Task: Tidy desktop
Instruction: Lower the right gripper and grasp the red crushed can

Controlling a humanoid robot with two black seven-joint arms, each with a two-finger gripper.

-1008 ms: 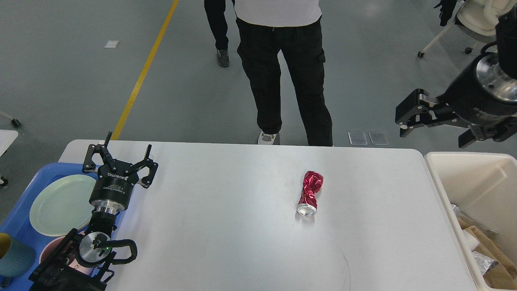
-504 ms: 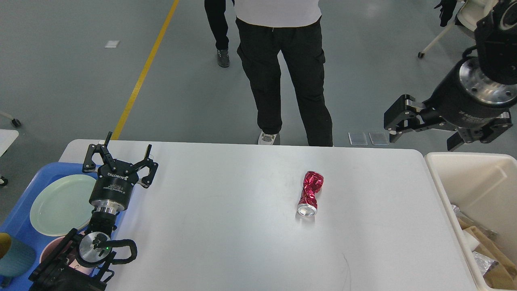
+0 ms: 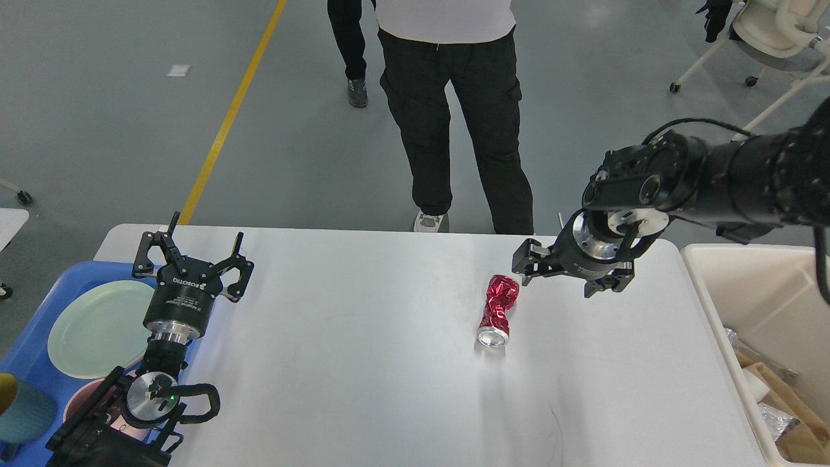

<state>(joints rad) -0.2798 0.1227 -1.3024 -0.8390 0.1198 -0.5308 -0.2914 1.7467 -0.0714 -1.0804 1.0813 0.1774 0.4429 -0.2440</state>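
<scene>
Red crushed can (image 3: 497, 310) lies mid-bench (image 3: 363, 363); right gripper (image 3: 526, 263) hangs just beside its far end, spread unclear. Left gripper (image 3: 194, 250) gapes wide, empty, well apart from the can.

Smooth grey concrete floor (image 3: 117, 130); yellow painted floor line (image 3: 227, 123) at 11 o'clock; white wheeled office chair (image 3: 771, 39) at 1 o'clock.

A crushed red can (image 3: 498, 310) lies on its side, right of middle. At the left edge a blue tray (image 3: 29, 363) holds a pale green plate (image 3: 97, 329), a pink bowl (image 3: 81, 402) and a teal cup (image 3: 23, 412). Against the right edge stands a cream bin (image 3: 746, 272) with crumpled paper (image 3: 788, 415). A person (image 3: 454, 110) stands beyond the far edge.
</scene>
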